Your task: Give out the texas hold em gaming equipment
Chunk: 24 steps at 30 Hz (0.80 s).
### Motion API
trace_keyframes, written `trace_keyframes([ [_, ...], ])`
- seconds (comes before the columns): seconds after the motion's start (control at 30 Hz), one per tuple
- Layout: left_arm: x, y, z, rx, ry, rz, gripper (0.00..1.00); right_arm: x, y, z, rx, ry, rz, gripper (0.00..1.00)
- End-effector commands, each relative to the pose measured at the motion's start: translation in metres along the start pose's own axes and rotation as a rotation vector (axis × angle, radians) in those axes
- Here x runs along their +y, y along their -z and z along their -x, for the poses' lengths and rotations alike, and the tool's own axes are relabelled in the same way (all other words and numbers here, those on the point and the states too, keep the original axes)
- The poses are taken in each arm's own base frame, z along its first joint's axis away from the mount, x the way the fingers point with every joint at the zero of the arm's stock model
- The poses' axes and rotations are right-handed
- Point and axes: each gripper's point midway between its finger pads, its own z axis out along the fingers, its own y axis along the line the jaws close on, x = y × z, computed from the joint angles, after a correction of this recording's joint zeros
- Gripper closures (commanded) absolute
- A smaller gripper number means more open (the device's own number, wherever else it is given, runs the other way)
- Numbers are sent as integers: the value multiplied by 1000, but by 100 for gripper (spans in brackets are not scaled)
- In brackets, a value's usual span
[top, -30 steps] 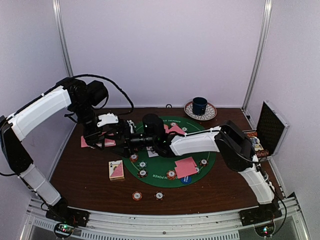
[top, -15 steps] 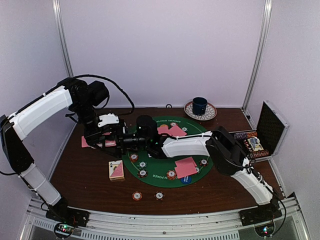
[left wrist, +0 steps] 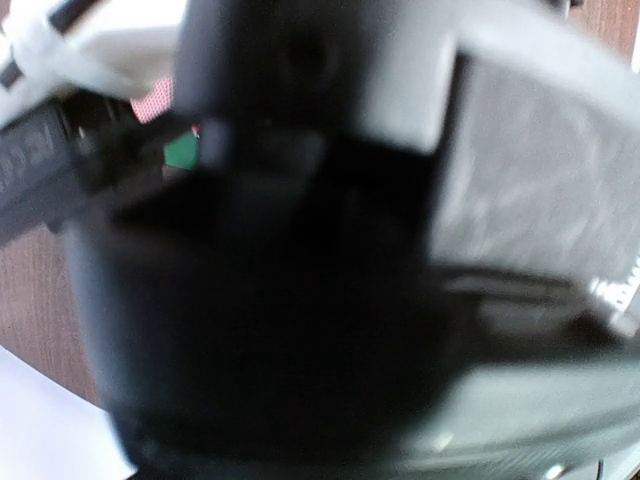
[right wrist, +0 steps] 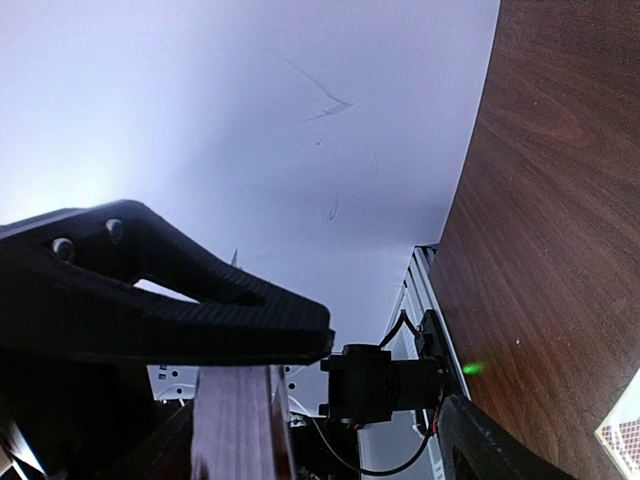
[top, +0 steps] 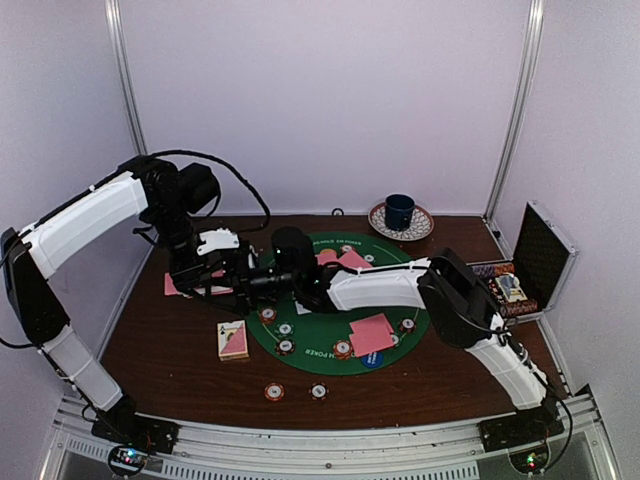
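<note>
My two grippers meet over the table's left half. The left gripper (top: 203, 284) and the right gripper (top: 258, 284) are tip to tip. In the right wrist view my own fingers stand wide apart at the bottom (right wrist: 316, 432). A pink-brown flat thing (right wrist: 236, 420) stands edge-on between them, under the left gripper's black finger (right wrist: 160, 295). The left wrist view is filled by the right arm's dark body (left wrist: 300, 300), so the left jaws are hidden. Pink cards (top: 372, 333) lie on the green mat (top: 312, 358), more (top: 183, 286) lie under the left gripper, and a deck (top: 233, 340) lies face up. Chips (top: 273, 392) lie nearby.
A blue mug (top: 400, 210) on a patterned saucer stands at the back. An open silver-edged black case (top: 542, 258) with chip rows stands at the right edge. More chips (top: 342, 349) and a blue button (top: 372, 359) lie on the mat. The right arm spans the mat.
My right gripper has reached a little further left, up to the left gripper. The left arm has barely moved. The cards and chips on the table have not moved.
</note>
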Motion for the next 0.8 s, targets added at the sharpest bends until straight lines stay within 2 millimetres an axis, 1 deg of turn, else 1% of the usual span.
trace_keyframes([
  [0.0, 5, 11, 6, -36, 3, 22, 100, -6, 13, 2, -16, 24, -69, 22],
  [0.23, 5, 12, 5, -40, 3, 29, 100, -11, 23, 4, -24, 27, -90, 26],
  [0.4, 5, 12, 5, -39, 4, 27, 100, -11, 29, 5, -27, 32, -93, 27],
  [0.53, 5, 12, 5, -38, 2, 29, 100, -10, 38, 8, -38, 38, -100, 28],
  [0.6, 4, 12, 5, -39, 2, 28, 100, -4, 40, 10, -43, 46, -91, 29],
  [0.67, 4, 11, 5, -37, 2, 25, 100, 7, 39, 9, -44, 62, -69, 28],
  [0.77, 4, 9, 5, -33, 4, 19, 100, 36, 34, 7, -45, 101, 10, 23],
])
